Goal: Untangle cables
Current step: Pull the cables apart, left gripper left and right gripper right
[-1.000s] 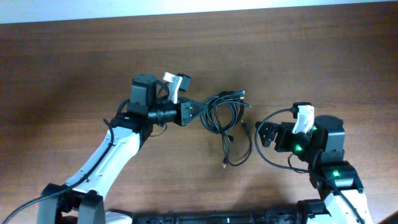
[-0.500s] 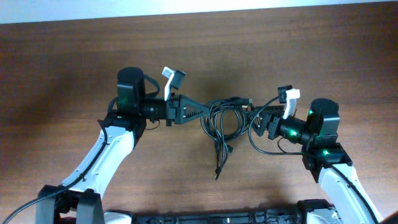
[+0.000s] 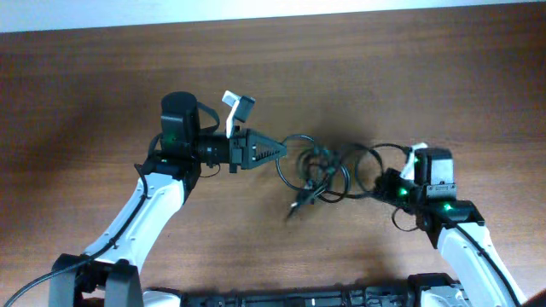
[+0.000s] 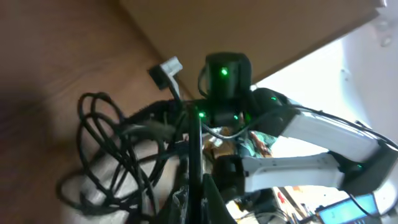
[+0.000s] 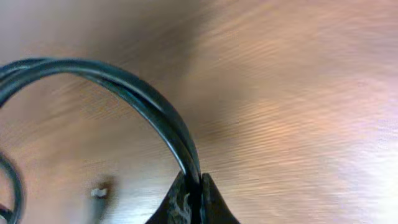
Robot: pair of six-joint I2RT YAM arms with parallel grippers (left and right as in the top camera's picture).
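Brown wood-grain tabletop (image 3: 85,77) lies under both arms, and the thin black cables (image 3: 322,167) form a tangle of loops in the space between the two sets of fingertips.

The left gripper (image 3: 281,152) points straight at the tangle. Its fingers are pressed together into a narrow wedge, and a strand appears to be nipped at the very tip, where one loop curls away from it. In the left wrist view the same closed fingers (image 4: 194,168) show as a dark vertical edge. Several loops of the cables (image 4: 106,143) fan out to the side of them and cross just beyond the tips.

The right gripper (image 3: 381,184) meets the tangle from the opposite side. In the right wrist view its fingers (image 5: 194,190) are shut tight on a doubled strand. Two cords (image 5: 124,84) rise side by side out of the pinch and arch away over the wood.

A blurred loose end (image 3: 296,205) trails out of the bundle, below the line between the two grippers and nearer the left fingertips.
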